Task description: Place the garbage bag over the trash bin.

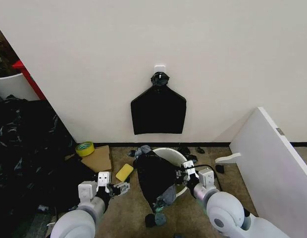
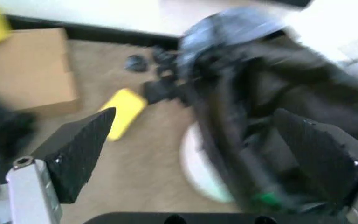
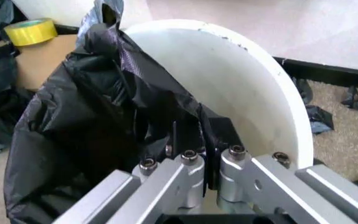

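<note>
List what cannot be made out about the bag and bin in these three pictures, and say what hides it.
- Head view: the bag covers most of the bin.
- Right wrist view: the right gripper, shut on the bag, hides the bin's floor.
- Left wrist view: blur obscures the bag's edge; the left gripper is open.

A flat black bag (image 1: 158, 113) hung from a white hook (image 1: 160, 66). Yellow tape (image 1: 84, 148) lay beside a cardboard box (image 1: 96, 158); a yellow sponge (image 1: 124, 172) lay nearby.
</note>
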### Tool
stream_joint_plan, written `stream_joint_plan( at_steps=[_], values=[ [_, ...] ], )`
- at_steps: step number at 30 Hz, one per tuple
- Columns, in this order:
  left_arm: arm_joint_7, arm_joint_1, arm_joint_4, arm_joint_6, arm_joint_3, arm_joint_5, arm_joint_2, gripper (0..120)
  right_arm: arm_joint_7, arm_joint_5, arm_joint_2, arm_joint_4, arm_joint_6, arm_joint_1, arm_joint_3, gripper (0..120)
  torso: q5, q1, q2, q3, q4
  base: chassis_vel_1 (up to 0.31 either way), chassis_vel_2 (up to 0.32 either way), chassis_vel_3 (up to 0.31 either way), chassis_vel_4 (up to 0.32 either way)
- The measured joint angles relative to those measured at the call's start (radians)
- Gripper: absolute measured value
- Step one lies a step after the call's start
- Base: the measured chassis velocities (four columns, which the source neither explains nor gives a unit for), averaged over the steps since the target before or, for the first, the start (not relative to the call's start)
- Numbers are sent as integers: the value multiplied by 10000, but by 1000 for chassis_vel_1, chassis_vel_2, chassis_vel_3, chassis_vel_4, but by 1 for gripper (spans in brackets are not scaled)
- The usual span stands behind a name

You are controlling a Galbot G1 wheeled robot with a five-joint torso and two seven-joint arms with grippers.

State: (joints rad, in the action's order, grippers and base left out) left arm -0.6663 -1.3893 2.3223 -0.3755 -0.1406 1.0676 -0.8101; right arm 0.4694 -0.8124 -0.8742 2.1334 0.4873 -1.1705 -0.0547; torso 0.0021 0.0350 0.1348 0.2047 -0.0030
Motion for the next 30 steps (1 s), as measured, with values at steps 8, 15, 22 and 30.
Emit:
stream_joint_plan(
  at_steps=[8, 15, 22, 30],
  values=[
    [434, 1047, -1288, 98, 1303, -303, -895, 100, 84, 272, -27, 17, 23, -207, 98, 0, 0, 0, 0, 0, 2, 0, 0, 0, 0],
    [269, 1755, -2168, -98, 1768, -652, -1439, 100, 75, 603, 6, -108, 35, -220, 238, 0, 1, 0, 0, 0, 0, 0, 0, 0, 0],
    [102, 2443, -2672, -443, 2133, -623, -1992, 100, 60, 852, 42, -209, 60, -206, 248, 0, 2, 0, 0, 0, 0, 0, 0, 0, 0],
    [-564, 3224, -3347, -934, 2767, -668, -2939, 100, 58, 905, 35, -174, 83, -309, 216, 0, 2, 0, 0, 0, 0, 0, 0, 0, 0]
  ],
)
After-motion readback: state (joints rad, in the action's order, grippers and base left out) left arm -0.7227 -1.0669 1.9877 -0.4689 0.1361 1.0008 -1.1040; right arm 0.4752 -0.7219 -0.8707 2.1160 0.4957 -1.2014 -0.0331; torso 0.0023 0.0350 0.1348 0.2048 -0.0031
